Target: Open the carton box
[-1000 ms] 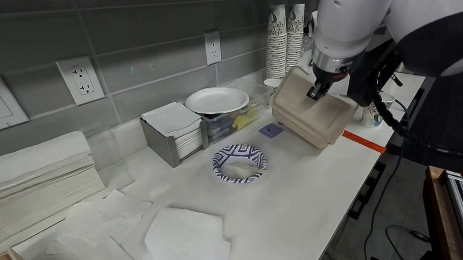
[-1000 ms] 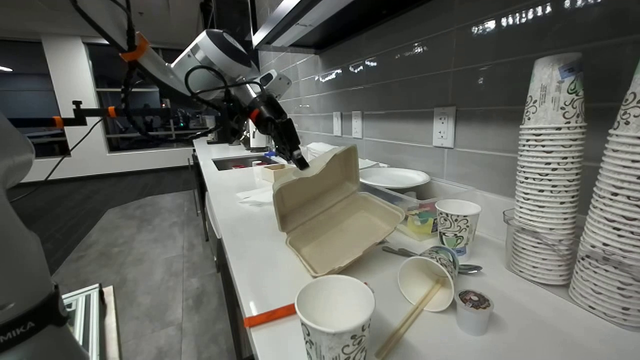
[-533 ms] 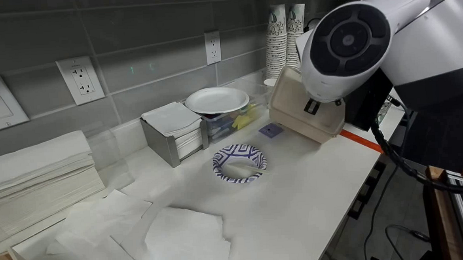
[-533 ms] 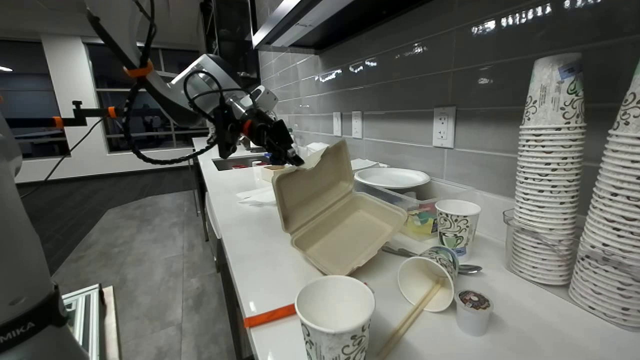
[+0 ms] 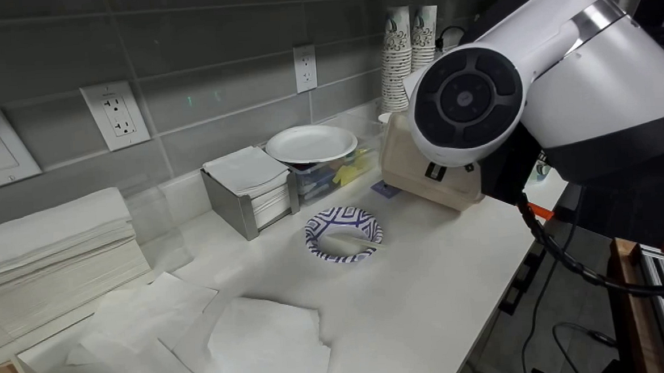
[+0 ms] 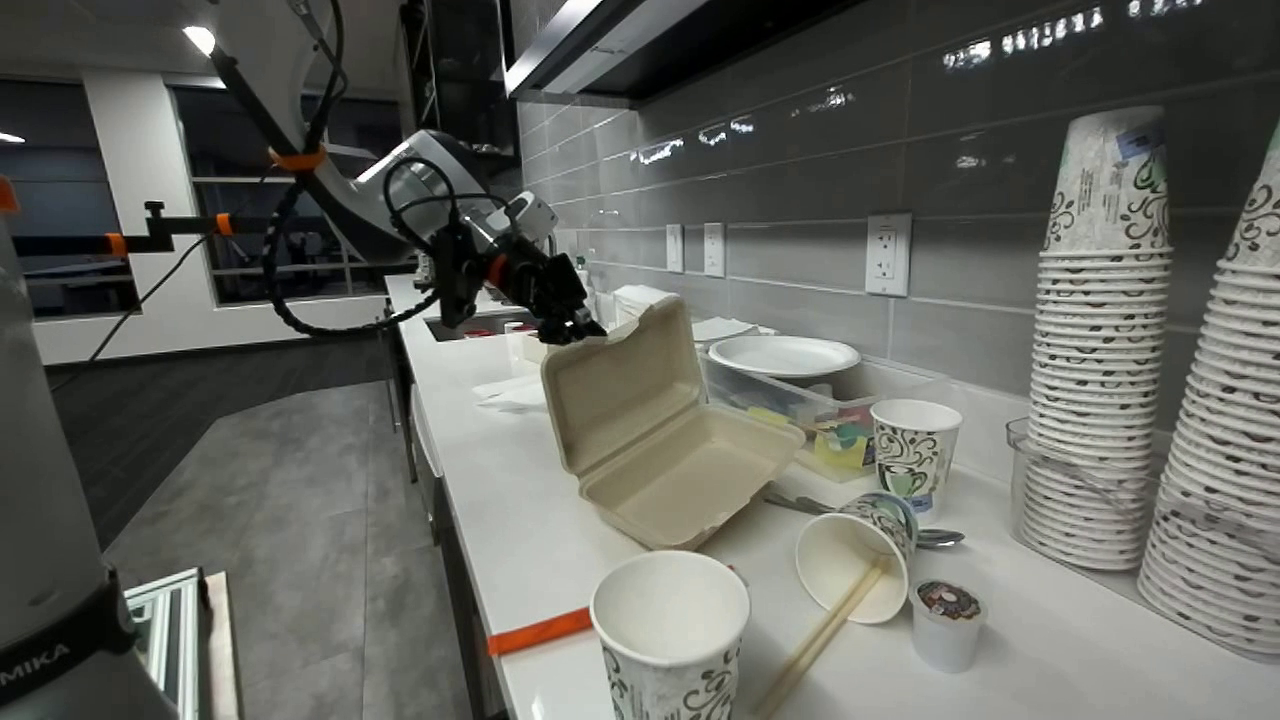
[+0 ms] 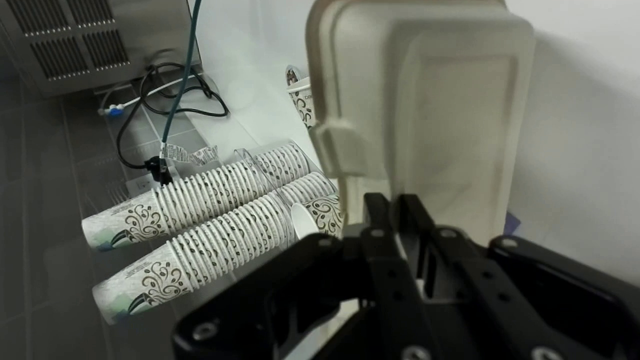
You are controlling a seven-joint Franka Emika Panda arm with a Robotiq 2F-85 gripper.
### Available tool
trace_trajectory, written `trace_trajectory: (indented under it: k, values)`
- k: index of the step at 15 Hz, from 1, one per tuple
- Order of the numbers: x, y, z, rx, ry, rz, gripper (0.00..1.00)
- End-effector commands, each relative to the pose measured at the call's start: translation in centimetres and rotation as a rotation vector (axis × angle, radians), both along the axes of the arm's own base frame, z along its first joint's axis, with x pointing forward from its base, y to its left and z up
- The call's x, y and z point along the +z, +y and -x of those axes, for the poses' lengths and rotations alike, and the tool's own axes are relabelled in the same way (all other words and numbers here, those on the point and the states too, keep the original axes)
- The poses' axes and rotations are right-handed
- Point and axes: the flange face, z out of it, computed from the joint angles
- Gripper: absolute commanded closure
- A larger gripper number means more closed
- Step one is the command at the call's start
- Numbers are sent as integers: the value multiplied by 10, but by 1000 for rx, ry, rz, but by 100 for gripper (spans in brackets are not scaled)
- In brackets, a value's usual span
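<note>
Claw [image 7: 393,201] behind raised lid [image 6: 622,400]

The claw is almost closed, nothing being held; whether the lid is touched cannot be told. The carton box [image 6: 690,470] is placed on the counter [image 6: 530,545], its inside turned to the cups [image 6: 670,635], its long axis laid aslant across.

White arm [image 5: 602,90], black end effector [image 7: 393,201], orange bands [image 6: 298,160]

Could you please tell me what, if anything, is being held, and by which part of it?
Nothing, it seems: the pincer looks shut outside the carton box, not clamped around any edge.
</note>
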Motion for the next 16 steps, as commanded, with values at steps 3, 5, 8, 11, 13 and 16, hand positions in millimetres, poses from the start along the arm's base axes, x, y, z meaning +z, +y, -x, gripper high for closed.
trace_trajectory:
  k: [3, 5, 8, 11, 13, 16]
  values:
    - [10, 6, -12, -30, 30, -32, 40]
    - [19, 5, -15, -53, 34, -63, 24]
    - [23, 7, -15, -144, 80, -163, 2]
    - [53, 19, -5, -264, 149, -289, 0]
    - [77, -2, -4, -325, 169, -385, 0]
    - [80, -4, -9, -328, 145, -399, 0]
